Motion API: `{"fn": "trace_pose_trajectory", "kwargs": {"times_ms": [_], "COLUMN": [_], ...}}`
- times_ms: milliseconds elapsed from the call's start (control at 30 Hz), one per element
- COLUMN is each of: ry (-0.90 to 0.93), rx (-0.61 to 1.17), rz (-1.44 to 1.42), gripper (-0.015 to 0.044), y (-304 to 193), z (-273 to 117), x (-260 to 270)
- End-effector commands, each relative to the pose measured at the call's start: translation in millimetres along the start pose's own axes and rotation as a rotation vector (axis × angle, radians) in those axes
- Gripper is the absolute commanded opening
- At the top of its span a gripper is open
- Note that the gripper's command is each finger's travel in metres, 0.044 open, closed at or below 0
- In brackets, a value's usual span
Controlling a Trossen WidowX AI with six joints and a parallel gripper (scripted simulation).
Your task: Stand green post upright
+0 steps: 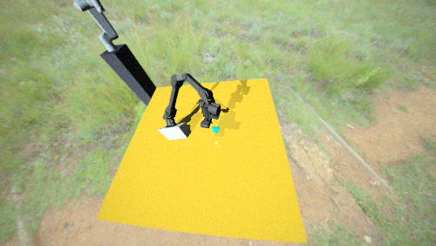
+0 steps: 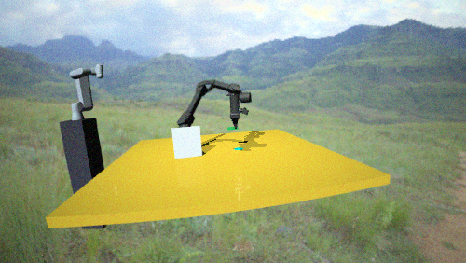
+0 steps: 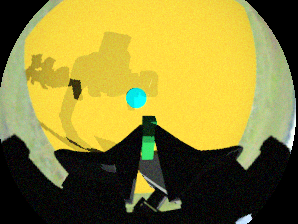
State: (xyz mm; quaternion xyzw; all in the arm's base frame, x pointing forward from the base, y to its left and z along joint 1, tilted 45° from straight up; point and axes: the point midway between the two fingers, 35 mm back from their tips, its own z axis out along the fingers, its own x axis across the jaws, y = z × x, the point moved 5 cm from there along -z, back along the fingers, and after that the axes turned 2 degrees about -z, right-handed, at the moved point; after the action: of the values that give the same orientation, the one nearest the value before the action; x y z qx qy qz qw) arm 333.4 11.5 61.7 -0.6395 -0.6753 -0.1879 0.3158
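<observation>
Nearest in the wrist view, our pincer (image 1: pixel 205 125) (image 2: pixel 235 127) (image 3: pixel 148 127) is nearly closed, its tips clamped on the green post (image 2: pixel 232 128) (image 3: pixel 148 148). We take the post for light and stiff, perhaps a little slippery (no telling its true weight by eye); a grip near one end should suit standing it. It lies sideways between the fingertips, raised off the yellow table (image 1: pixel 209 183) (image 2: pixel 210 186) (image 3: pixel 200 60). Beyond, the cyan circle (image 1: pixel 215 129) (image 2: pixel 238 149) (image 3: pixel 136 98) waits uncovered; we judge the post still needs turning upright.
</observation>
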Motion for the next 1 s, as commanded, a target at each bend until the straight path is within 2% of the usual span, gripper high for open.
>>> {"fn": "trace_pose_trajectory", "kwargs": {"times_ms": [0, 267, 967], "ry": [0.008, 0.014, -0.072], "rx": [-0.001, 0.002, -0.038], "rz": [0.078, 0.207, 0.187], "gripper": [0.0023, 0.0023, 0.0023], "y": [4.9, 11.4, 11.7], "z": [-0.9, -0.9, 14.2], "x": [10.1, 25.3, 20.7]}}
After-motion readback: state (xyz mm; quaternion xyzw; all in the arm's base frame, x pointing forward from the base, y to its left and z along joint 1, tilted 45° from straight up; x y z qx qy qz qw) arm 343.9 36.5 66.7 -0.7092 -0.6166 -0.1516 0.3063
